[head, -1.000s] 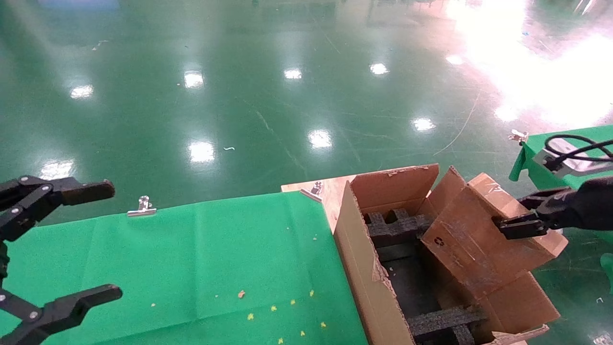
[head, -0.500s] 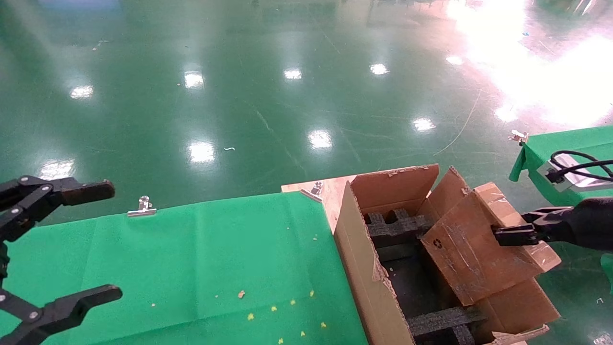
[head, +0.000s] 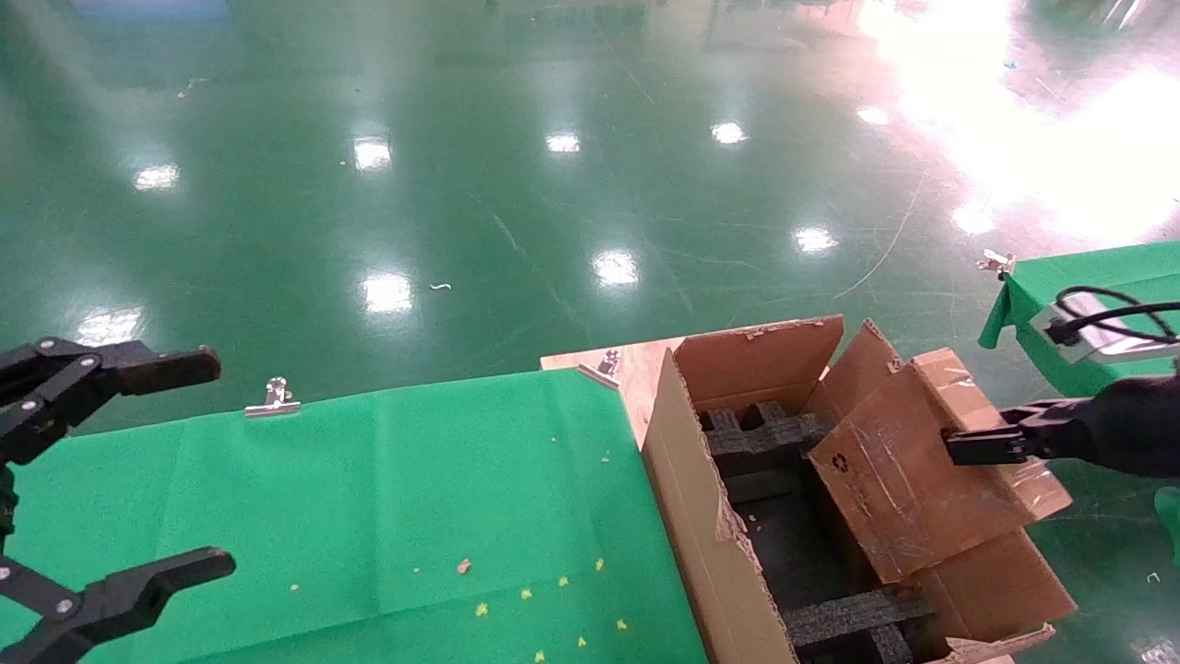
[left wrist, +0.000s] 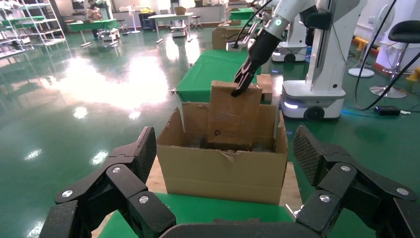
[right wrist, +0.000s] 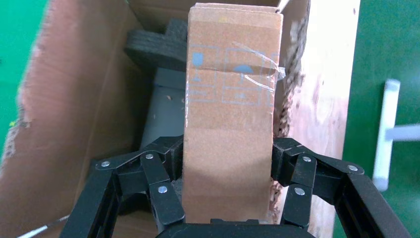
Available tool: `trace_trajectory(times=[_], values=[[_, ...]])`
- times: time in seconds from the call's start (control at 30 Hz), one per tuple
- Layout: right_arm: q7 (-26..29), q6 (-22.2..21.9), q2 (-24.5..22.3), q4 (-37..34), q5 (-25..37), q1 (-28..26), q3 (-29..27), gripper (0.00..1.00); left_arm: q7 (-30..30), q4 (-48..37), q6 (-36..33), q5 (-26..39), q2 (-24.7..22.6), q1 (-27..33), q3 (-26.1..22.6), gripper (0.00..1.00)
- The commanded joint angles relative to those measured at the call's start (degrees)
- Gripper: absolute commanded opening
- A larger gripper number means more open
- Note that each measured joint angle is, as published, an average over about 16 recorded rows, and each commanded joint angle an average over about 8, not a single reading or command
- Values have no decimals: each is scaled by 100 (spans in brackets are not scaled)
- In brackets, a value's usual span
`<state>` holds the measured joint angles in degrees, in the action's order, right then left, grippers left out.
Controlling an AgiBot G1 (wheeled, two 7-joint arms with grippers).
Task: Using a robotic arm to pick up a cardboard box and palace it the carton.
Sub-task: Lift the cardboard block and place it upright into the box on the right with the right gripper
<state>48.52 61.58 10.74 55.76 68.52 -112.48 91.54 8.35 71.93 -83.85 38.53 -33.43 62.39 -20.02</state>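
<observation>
Two hands in play, taken left to right. Far left, over the near edge of the green-covered bench (head: 369,498): left hand (head: 138,470), all black, released and spread wide, holding nothing, parked clear of the work. Right of the bench: carton (head: 701,516), flaps up and ragged, black foam inserts (head: 765,433) lining its floor, presumably to cradle whatever goes in. Inside the carton's right half: cardboard box (head: 908,480), tilted, lower end already below the rim and close to the foam, upper end leaning out over the right flap. Tilt probably chosen to slip the box past the flaps. Farthest right: right hand (head: 982,444) of the robotic arm (head: 1125,433), clenched on the box's upper end, one finger on each side face as seen from the wrist. Box not yet seated or let go.
</observation>
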Motion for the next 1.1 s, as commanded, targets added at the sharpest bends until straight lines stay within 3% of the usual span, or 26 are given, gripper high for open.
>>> trace_trajectory(times=[0.03, 0.57, 1.1], values=[[143, -73, 59, -52, 23, 52, 41, 0, 0, 0, 0, 0, 0, 0, 0, 100], [1783, -878, 557, -85, 741, 456, 457, 0, 0, 0, 0, 0, 0, 0, -1, 100], [2220, -1446, 1292, -415, 1031, 958, 722, 0, -1, 0, 0, -1, 0, 1, -2, 100]])
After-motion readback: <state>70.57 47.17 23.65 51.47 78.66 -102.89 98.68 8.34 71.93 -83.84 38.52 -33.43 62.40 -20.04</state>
